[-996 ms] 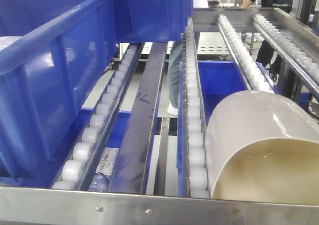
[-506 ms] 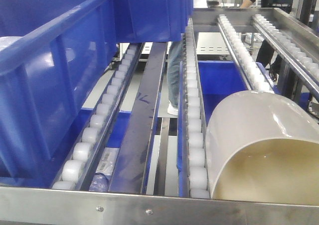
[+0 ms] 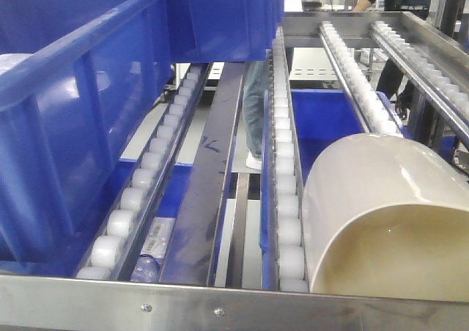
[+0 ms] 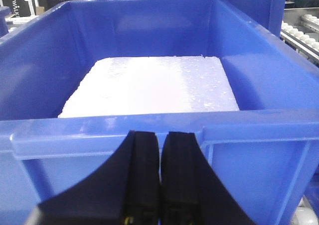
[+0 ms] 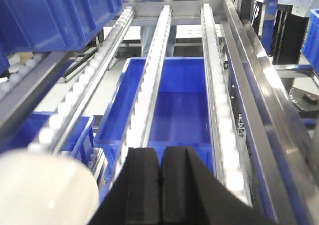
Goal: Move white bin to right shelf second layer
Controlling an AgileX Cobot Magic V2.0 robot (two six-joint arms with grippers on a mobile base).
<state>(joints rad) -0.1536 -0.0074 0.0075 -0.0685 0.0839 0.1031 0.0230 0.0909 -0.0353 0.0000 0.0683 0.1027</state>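
While the front view looks down the sloped roller shelf [image 3: 282,170], the white bin [image 3: 381,214] lies tipped on its side on the roller lanes, right of the middle roller rail, open mouth toward the camera. A big blue crate [image 3: 80,111] sits left of that rail. Left wrist view: left gripper [image 4: 159,170] has its black fingers pressed together, holding nothing, just in front of a blue crate with a white foam slab [image 4: 149,85] inside. Right wrist view: right gripper [image 5: 160,185] also pinched closed and empty, bin's rim [image 5: 45,190] at lower left of it.
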